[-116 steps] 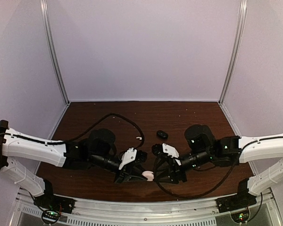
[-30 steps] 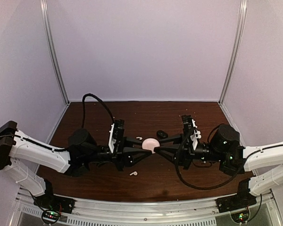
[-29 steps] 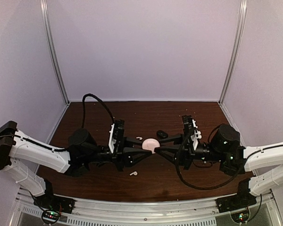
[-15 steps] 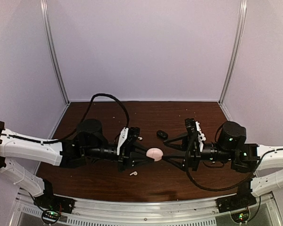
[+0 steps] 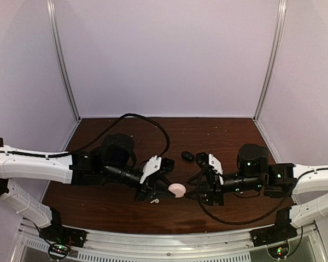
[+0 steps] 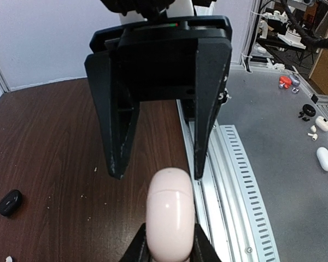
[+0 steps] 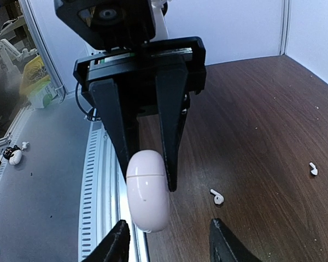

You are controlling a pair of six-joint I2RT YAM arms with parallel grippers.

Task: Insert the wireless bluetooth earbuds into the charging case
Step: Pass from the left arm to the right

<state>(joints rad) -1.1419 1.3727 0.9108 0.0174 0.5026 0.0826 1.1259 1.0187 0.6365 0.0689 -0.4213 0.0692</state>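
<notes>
My left gripper (image 5: 172, 189) is shut on a closed pale pink charging case (image 5: 178, 190), held well above the table; the case fills the left wrist view (image 6: 170, 215) between the left gripper (image 6: 170, 244) fingers. My right gripper (image 5: 196, 188) is open and faces the case from the right, close but apart; in the right wrist view the case (image 7: 147, 191) hangs just past the right gripper (image 7: 169, 245). One white stemmed earbud (image 5: 154, 200) lies on the table below the left gripper. Two white earbuds show in the right wrist view (image 7: 216, 196) (image 7: 313, 169). Black earbuds show on the grey area in both wrist views.
A small black oval case (image 5: 187, 156) lies on the brown table behind the grippers, also in the left wrist view (image 6: 10, 202). The metal rail (image 5: 169, 237) runs along the table's near edge, below the case. Cables loop over both arms.
Both arms have come up. The left gripper still holds the pink case, now higher. The right gripper still stands open, slightly apart.
</notes>
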